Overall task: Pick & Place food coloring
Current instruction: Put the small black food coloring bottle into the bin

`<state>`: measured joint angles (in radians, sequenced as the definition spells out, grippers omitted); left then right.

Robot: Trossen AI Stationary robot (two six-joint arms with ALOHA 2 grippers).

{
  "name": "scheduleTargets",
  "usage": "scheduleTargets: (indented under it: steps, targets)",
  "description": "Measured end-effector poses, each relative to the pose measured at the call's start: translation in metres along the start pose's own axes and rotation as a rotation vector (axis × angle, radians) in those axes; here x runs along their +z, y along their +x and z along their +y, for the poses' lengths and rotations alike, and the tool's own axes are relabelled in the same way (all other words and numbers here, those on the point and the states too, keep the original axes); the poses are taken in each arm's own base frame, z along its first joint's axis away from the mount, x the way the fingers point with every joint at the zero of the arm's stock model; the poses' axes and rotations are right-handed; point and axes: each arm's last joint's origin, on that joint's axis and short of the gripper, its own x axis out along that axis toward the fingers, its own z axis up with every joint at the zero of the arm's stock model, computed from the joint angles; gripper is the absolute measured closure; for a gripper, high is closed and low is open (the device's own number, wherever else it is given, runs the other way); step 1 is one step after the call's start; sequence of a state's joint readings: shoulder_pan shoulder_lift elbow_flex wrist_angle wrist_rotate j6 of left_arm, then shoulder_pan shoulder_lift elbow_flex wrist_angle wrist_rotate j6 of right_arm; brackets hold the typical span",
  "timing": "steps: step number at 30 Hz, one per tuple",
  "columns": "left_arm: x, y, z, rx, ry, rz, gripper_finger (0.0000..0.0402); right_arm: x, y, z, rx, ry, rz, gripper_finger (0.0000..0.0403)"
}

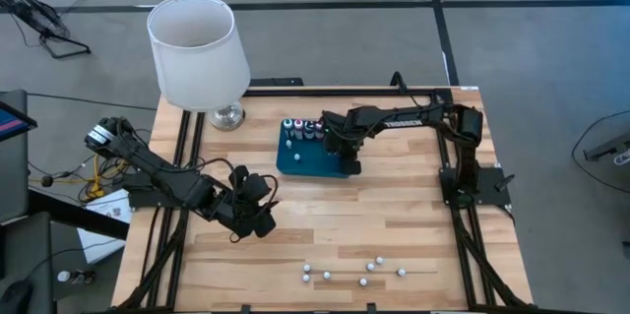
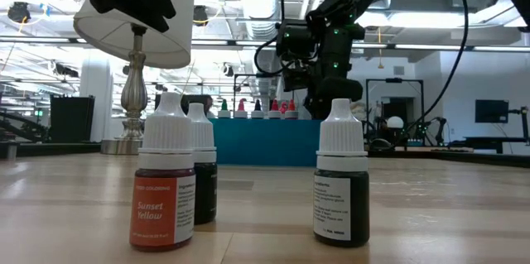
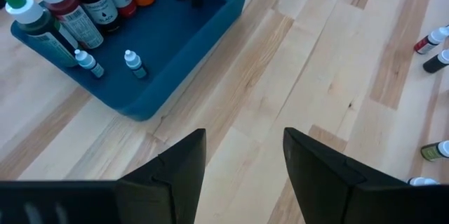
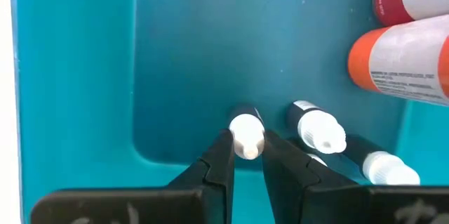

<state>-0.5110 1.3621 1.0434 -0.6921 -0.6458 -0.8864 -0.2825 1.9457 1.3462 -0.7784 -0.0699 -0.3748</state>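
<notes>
The food coloring is in two groups. Larger colour bottles (image 3: 66,6) and tiny white-capped ones (image 3: 133,62) stand in the teal tray (image 1: 298,163). Several more tiny bottles (image 1: 364,273) stand on the wood near the table's near edge; in the low view, three of them show close up, one labelled Sunset Yellow (image 2: 161,183). My right gripper (image 4: 247,145) hangs over the tray's right end (image 1: 346,159), shut on one tiny bottle. My left gripper (image 3: 244,155) is open over bare wood at the table's left (image 1: 262,214), touching nothing. My right gripper pinches a tiny bottle between its two fingers (image 4: 219,157) just under the white cap (image 4: 245,135). It comes from above, pointing down. The bottle is upright, its dark body (image 4: 243,110) reaching down to the tray floor near a corner; whether the base rests there I cannot tell.
A white-shaded lamp (image 1: 197,50) stands at the far left of the table beside the tray. Three more tiny bottles (image 4: 319,127) stand right next to the held one, and red and orange bottles (image 4: 400,59) line the tray's far side. Bare wood lies between tray and near-edge bottles.
</notes>
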Motion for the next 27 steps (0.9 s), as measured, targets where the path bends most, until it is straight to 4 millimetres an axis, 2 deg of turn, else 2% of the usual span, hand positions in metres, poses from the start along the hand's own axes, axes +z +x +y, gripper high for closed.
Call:
scheduleTargets:
  steps: [9,19,27]
  targets:
    - [0.0,0.0,0.0,0.003,0.001,-0.002,0.0219,0.0,0.0,0.0,0.018,-0.015,-0.008,0.0349]
    - [0.0,0.0,0.0,0.003,-0.008,-0.001,0.0219,-0.002,0.003,0.0,0.021,0.003,0.01,0.0289]
    - [0.0,0.0,0.0,0.003,-0.012,-0.001,0.0219,0.004,-0.008,-0.001,-0.006,0.008,0.038,0.0283]
